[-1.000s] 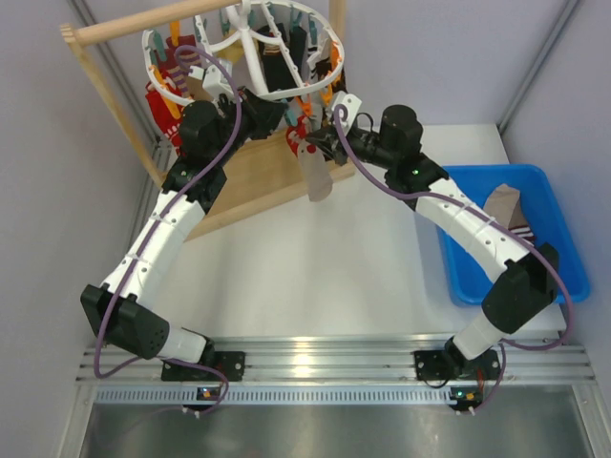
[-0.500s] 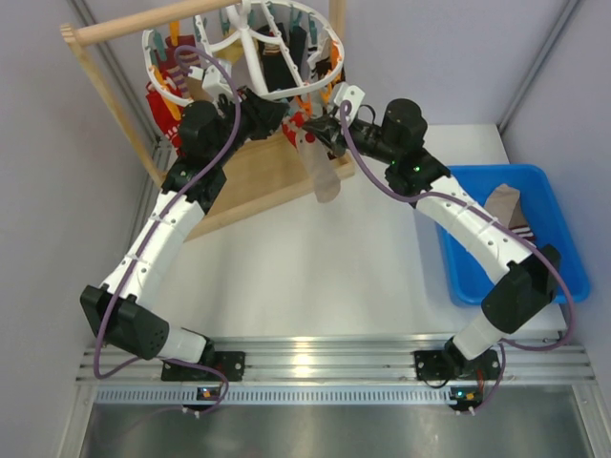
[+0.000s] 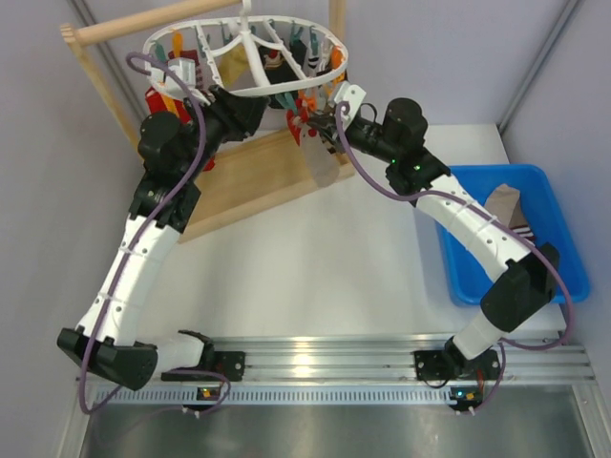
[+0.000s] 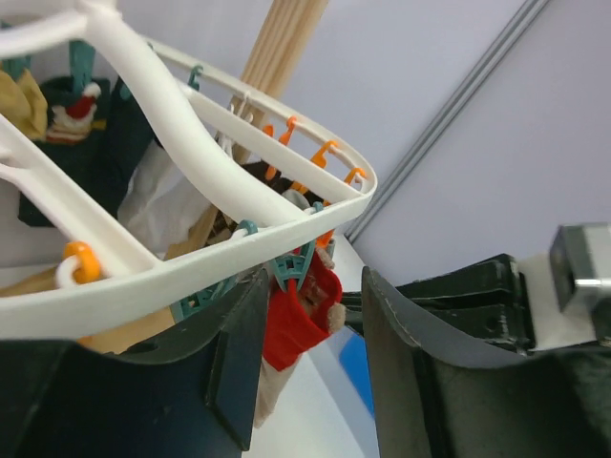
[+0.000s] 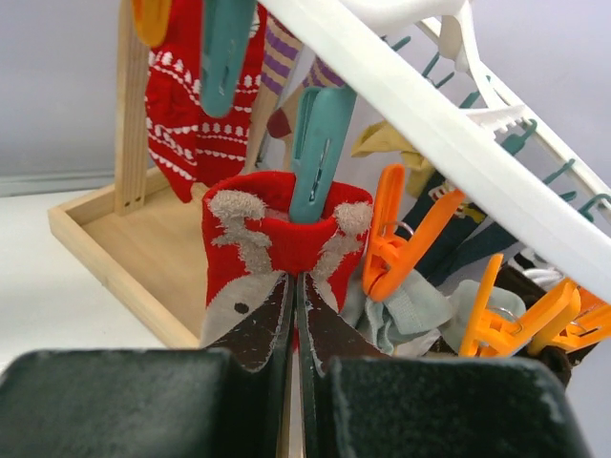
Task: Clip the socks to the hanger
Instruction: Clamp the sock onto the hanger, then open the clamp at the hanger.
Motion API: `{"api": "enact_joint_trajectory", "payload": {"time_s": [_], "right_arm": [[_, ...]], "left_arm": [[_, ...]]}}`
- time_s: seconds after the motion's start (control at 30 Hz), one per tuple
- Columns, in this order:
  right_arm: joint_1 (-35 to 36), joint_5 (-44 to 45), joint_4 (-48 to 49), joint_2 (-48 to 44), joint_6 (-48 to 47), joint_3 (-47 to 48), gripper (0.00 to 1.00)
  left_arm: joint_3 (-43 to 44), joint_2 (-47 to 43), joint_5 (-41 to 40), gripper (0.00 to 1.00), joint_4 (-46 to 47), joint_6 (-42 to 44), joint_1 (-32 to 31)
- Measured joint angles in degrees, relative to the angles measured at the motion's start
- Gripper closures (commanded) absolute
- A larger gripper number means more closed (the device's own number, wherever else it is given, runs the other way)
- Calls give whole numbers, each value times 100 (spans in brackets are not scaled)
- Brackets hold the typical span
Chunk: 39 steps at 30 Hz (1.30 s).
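The white oval hanger (image 3: 333, 59) hangs from the wooden rod with several socks pegged on it. My right gripper (image 3: 320, 122) is shut on a sock with a red cuff and a beige foot (image 3: 325, 164) just below the ring's right edge. In the right wrist view a teal peg (image 5: 320, 153) sits on that cuff (image 5: 253, 239), right above my right gripper (image 5: 294, 286). My left gripper (image 3: 250, 107) is open under the ring. In the left wrist view the same sock (image 4: 291, 329) and peg (image 4: 291, 265) show between the fingers of my left gripper (image 4: 310, 320).
A light wooden rod-and-tray frame (image 3: 253, 176) stands under the hanger at the back left. A blue bin (image 3: 549, 200) at the right holds more socks (image 3: 506, 205). Orange pegs (image 5: 401, 239) hang next to the teal one.
My left arm has moved a little up and to the left and its gripper has opened. The hanger has tilted and shifted. The right gripper still holds the sock, a little higher.
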Motion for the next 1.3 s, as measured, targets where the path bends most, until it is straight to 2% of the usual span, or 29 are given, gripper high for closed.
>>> {"api": "enact_joint_trajectory", "payload": {"time_s": [0.13, 0.17, 0.23, 0.37, 0.47, 0.53, 0.8, 0.97, 1.3], "right_arm": [[-20, 42, -15, 37, -79, 0, 100], [-20, 59, -20, 37, -87, 0, 97], [-20, 96, -35, 37, -90, 0, 88], [-20, 149, -72, 37, -83, 0, 62], [-20, 160, -109, 37, -68, 0, 50], [-20, 142, -140, 24, -63, 0, 46], [63, -214, -133, -76, 173, 55, 45], [378, -339, -26, -20, 337, 358, 48], [837, -116, 538, 944, 673, 1185, 50]], "left_arm": [[0, -348, -142, 52, -46, 210, 2], [0, -398, -186, 52, -46, 243, 2], [0, -470, -262, 52, -50, 334, 11], [0, -455, -393, 52, -133, 446, 24], [-7, -455, -514, 52, -249, 520, 24], [-13, -455, -568, 52, -260, 544, 26], [-76, -455, -682, 53, -280, 605, 39], [-76, -452, -682, 53, -280, 603, 39], [-76, -426, -684, 53, -304, 603, 61]]}}
